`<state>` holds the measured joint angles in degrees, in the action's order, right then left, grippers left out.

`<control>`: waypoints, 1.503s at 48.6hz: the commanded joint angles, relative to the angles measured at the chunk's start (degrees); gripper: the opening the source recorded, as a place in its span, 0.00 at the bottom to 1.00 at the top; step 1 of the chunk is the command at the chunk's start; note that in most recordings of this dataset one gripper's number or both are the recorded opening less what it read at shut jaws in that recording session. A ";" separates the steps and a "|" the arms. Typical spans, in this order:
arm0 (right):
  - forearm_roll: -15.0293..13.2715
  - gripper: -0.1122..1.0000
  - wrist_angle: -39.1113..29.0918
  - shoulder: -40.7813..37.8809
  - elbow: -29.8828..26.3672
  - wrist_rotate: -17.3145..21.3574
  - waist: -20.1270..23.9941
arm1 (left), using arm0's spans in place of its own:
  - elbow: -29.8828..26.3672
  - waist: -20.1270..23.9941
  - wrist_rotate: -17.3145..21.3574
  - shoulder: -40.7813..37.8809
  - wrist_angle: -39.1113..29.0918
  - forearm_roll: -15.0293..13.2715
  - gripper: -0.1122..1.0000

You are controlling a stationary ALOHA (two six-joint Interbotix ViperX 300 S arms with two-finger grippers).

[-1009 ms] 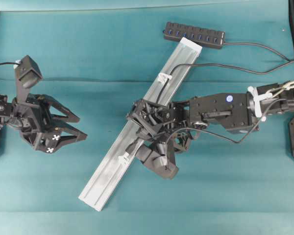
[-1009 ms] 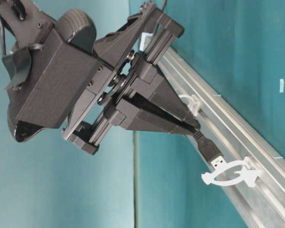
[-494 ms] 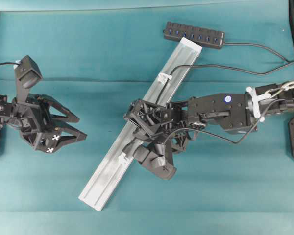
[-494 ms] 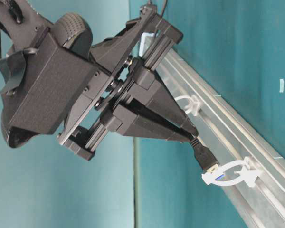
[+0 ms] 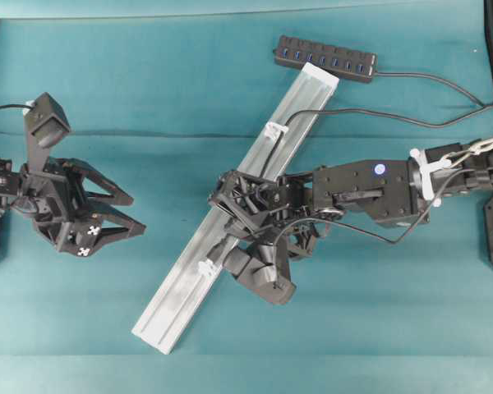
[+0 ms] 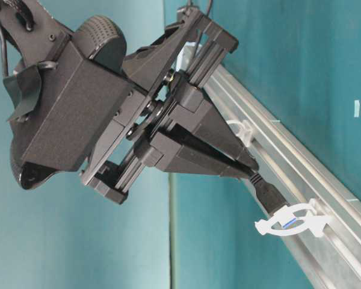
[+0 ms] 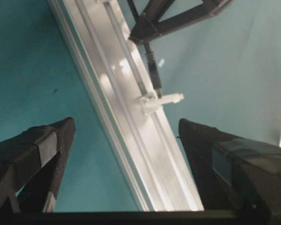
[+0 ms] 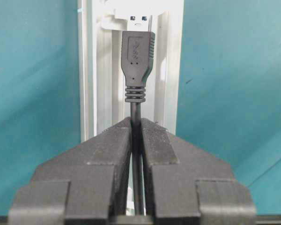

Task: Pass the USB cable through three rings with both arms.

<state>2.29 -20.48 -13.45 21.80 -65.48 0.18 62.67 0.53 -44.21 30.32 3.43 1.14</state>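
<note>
Clamping USB cable (image 8: 136, 117), right gripper (image 8: 136, 140); plug tip inside ring (image 6: 292, 221).

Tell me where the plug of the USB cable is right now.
In the table-level view the plug juts from the shut right tool, its metal tip entering the nearest white ring on the silver rail.

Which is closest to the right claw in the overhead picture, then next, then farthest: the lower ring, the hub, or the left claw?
From the right claw:
1. Lower ring, just below it on the rail.
2. Left claw, far left.
3. Hub, top, past the rail's end.
</note>
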 commanded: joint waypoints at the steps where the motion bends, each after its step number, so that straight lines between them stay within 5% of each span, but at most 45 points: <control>1: -0.09 0.19 0.26 -0.35 -0.62 -0.35 0.26 | -0.62 -0.09 0.00 0.35 0.26 0.18 0.96; 44: 0.35 0.19 0.44 -2.64 -3.78 -0.09 2.90 | -1.05 -2.99 -0.62 -0.35 0.53 0.18 0.96; 73: 2.46 0.19 0.53 -3.60 -5.36 0.00 4.13 | -6.86 -11.07 -7.21 -16.96 6.94 0.18 0.96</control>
<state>4.22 -20.39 -16.96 17.14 -65.48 3.60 57.39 -10.20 -51.33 14.59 9.23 1.14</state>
